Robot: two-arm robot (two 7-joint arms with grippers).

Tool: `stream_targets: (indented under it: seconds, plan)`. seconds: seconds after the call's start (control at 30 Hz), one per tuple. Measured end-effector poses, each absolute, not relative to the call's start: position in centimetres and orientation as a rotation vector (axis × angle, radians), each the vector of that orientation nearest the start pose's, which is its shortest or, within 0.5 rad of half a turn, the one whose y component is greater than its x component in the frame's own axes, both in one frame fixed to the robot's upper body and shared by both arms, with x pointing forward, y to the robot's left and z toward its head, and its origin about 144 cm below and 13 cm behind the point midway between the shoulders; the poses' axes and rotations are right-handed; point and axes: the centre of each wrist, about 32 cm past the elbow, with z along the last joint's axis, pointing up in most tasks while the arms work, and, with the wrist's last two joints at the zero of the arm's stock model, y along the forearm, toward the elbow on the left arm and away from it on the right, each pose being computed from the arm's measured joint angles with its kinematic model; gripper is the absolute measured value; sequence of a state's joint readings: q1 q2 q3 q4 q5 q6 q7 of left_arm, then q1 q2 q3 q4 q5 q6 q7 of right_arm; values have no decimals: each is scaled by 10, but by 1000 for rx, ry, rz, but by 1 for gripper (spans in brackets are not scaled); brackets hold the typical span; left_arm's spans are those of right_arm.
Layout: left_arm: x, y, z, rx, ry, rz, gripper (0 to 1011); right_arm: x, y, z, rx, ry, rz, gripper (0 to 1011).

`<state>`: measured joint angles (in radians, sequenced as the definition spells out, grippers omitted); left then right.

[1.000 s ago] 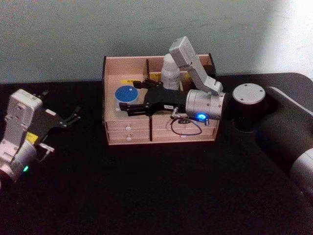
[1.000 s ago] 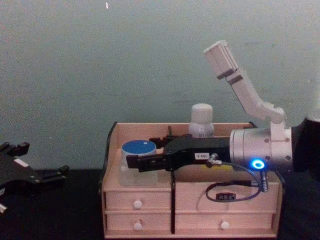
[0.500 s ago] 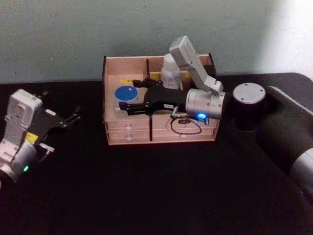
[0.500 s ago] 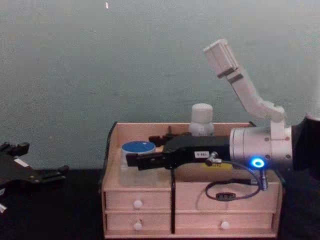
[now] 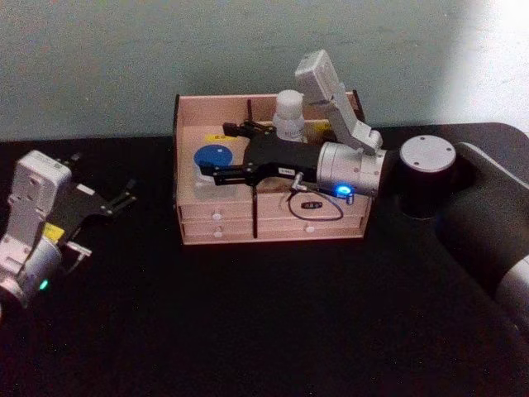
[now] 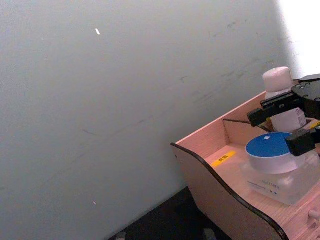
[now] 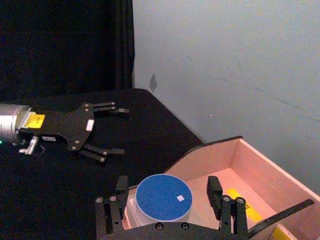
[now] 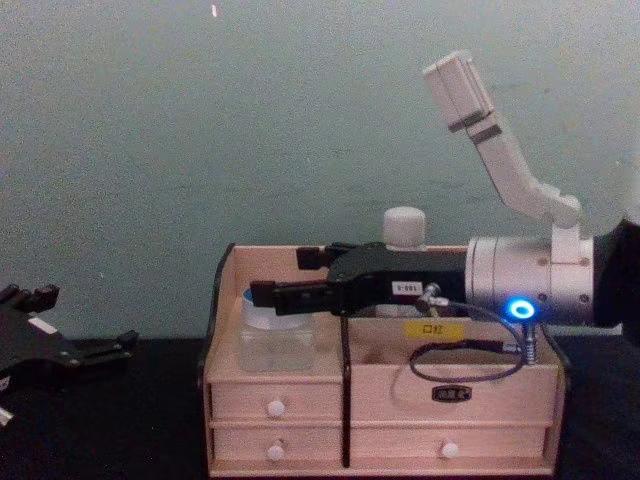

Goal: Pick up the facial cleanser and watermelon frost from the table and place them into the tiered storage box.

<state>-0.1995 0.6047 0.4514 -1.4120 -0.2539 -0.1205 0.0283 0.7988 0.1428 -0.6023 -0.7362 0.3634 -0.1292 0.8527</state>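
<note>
The watermelon frost (image 5: 213,157) sits in the left part of my tiered storage box (image 5: 216,222), and the facial cleanser (image 5: 289,112) stands just right of the middle divider. From my head, my right gripper (image 5: 216,168) is spread open over the jar, holding nothing. From my chest, it floats just above the blue lid (image 8: 262,300). I should lift straight up so I miss the middle divider (image 8: 346,400). My left gripper (image 5: 121,198) hangs open, far left above the table (image 5: 273,331).

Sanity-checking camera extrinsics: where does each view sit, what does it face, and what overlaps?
Head: high, looks down at tiered storage box; both arms show.
Chest: low, side-on to box front; right gripper above watermelon frost.
Left wrist: beside the box, faces wall, facial cleanser.
Right wrist: over the jar's lid; left gripper beyond.
Shared: all four see the jar.
</note>
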Motion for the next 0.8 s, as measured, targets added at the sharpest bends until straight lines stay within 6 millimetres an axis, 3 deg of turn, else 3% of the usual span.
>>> stream_targets:
  seconds: [0.47,0.8]
  plan:
    - [489,310,1140,305,-285,1248,1001,620,-196,1203,-111,-88,-401,1003]
    - [489,310,1140,305,-285,1248,1001,575,-236,1206,-102,-105,-426,1003]
